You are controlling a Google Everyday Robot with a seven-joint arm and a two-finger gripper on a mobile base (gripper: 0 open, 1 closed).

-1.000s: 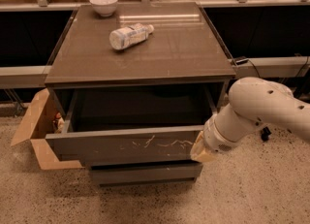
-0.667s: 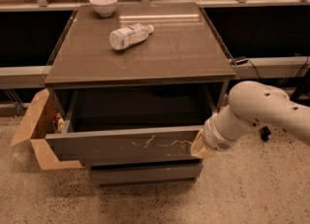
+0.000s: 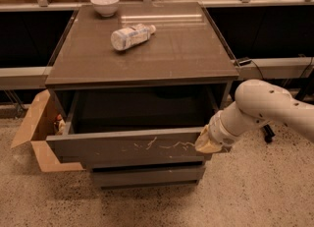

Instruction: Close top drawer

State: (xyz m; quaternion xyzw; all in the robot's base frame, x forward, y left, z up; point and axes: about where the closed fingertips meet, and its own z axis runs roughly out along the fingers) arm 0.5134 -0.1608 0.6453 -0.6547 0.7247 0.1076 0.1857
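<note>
The top drawer (image 3: 122, 146) of a dark grey-brown cabinet stands pulled out, its flat front panel marked by pale scratches right of centre. Its inside looks dark and empty. My white arm comes in from the right. My gripper (image 3: 208, 142) sits at the right end of the drawer front, against its edge. The arm's wrist covers most of it.
A white bowl (image 3: 105, 4) and a lying plastic bottle (image 3: 130, 36) rest on the cabinet top (image 3: 171, 49). A second drawer front (image 3: 147, 176) sits below. An open cardboard box (image 3: 37, 135) stands on the floor to the left. Black railing panels run behind.
The drawer front has stayed in place, and my gripper has moved slightly. The change is small.
</note>
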